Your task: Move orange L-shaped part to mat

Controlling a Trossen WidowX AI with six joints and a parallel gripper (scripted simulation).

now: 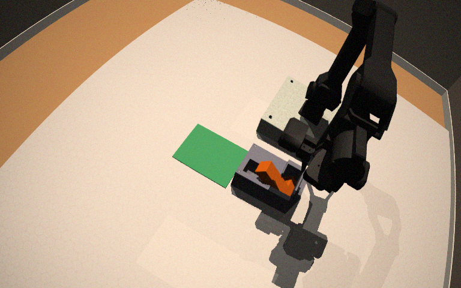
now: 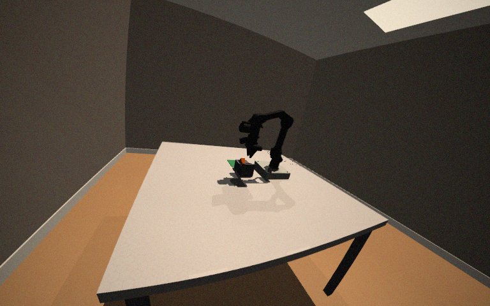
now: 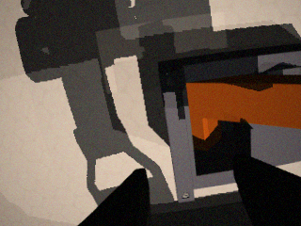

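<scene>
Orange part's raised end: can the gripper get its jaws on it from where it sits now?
Probably yes. The orange part is tipped up in the tray, nothing covers it, and the gripper hangs beside it, jaws partly open and holding nothing.
</scene>
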